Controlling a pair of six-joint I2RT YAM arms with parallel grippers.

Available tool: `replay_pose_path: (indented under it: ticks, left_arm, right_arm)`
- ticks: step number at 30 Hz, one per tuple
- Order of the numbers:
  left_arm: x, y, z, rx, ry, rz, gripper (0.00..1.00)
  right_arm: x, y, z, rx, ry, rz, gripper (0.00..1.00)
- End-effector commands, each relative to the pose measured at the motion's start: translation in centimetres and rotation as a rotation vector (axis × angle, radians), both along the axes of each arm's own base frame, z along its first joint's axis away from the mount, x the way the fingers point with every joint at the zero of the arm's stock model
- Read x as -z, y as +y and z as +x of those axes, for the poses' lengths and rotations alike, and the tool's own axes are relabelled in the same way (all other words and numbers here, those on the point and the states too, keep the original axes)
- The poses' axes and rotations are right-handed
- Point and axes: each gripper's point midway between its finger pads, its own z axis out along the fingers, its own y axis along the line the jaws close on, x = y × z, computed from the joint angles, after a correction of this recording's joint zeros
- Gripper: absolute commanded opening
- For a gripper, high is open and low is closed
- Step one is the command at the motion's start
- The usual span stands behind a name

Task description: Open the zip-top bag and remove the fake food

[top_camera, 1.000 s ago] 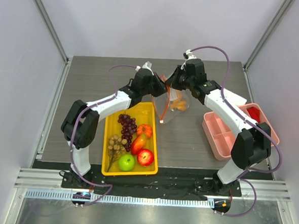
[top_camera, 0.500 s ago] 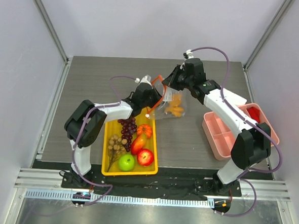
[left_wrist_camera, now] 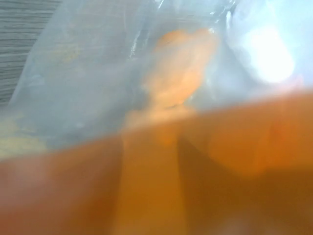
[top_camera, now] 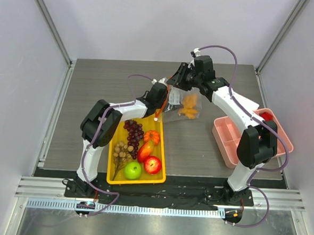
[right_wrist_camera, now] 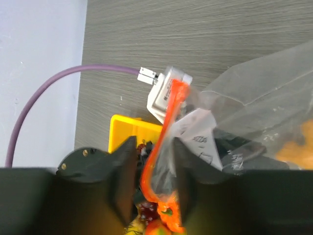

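The zip-top bag (top_camera: 183,104) lies clear and crinkled between both grippers, with orange fake food (top_camera: 189,105) inside. My left gripper (top_camera: 161,99) is at its orange-red strip; the left wrist view shows only blurred bag film (left_wrist_camera: 98,73), an orange piece (left_wrist_camera: 176,68) and an orange blur, with the jaws hidden. My right gripper (right_wrist_camera: 153,142) stands open, the zip strip (right_wrist_camera: 168,117) and bag film (right_wrist_camera: 264,98) hanging loose between its fingers. More fake food sits in the yellow tray (top_camera: 111,152): grapes (top_camera: 135,131), pumpkin (top_camera: 152,136), red apple (top_camera: 152,164), green apple (top_camera: 133,170).
A pink compartment box (top_camera: 223,138) stands at the right, beside the right arm. The yellow tray (right_wrist_camera: 124,129) sits directly below the bag's mouth in the right wrist view. Grey walls enclose the table on three sides.
The left gripper has moved down to the bag's mouth, its elbow swinging right. The right gripper has shifted slightly left. The bag's hanging strip end has been drawn in toward the grippers.
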Motion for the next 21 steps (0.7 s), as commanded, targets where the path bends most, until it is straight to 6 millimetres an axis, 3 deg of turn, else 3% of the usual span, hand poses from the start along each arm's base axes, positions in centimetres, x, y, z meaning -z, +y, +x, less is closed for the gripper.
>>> replay_pose_path:
  ticks: [1,3,4,6,9,10,12,13,15,16,21]
  left_arm:
    - [-1.1,0.2,1.6,0.014,-0.005,-0.006,0.49]
    - [-0.9,0.7,2.2,0.008,-0.003,0.001,0.49]
    - [-0.8,0.5,2.3,0.024,0.001,-0.008,0.49]
    - [-0.8,0.2,2.2,0.048,0.002,-0.017,0.49]
    - [-0.6,-0.5,1.9,0.097,0.011,-0.032,0.5]
    - [-0.7,-0.7,1.7,0.114,0.013,-0.039,0.51]
    - [-0.8,-1.0,1.7,0.13,0.01,-0.044,0.53]
    - [-0.8,-1.0,1.7,0.133,0.014,-0.044,0.54]
    - [-0.9,-1.1,1.7,0.138,0.011,-0.046,0.55]
    - [-0.9,-1.2,1.7,0.141,0.01,-0.048,0.56]
    - [-0.6,-1.6,1.7,0.164,0.027,-0.049,0.57]
  right_arm:
    - [-2.0,-2.3,0.6,0.013,-0.06,0.009,0.53]
    - [-1.8,-4.0,0.9,0.039,-0.065,-0.007,0.59]
    - [-1.4,-6.0,1.6,0.077,-0.053,-0.013,0.64]
    - [-1.6,-8.1,2.1,0.115,-0.057,-0.013,0.65]
    - [0.0,-12.7,3.5,0.232,-0.035,-0.09,0.65]
    - [1.0,-14.4,3.6,0.268,-0.019,-0.145,0.62]
    - [3.1,-16.0,3.9,0.31,0.016,-0.233,0.54]
    - [4.7,-17.0,3.7,0.331,0.042,-0.295,0.4]
    - [7.3,-17.3,3.6,0.328,0.095,-0.338,0.2]
    - [8.6,-17.6,3.4,0.339,0.12,-0.366,0.16]
    - [13.0,-16.4,2.5,0.304,0.203,-0.43,0.04]
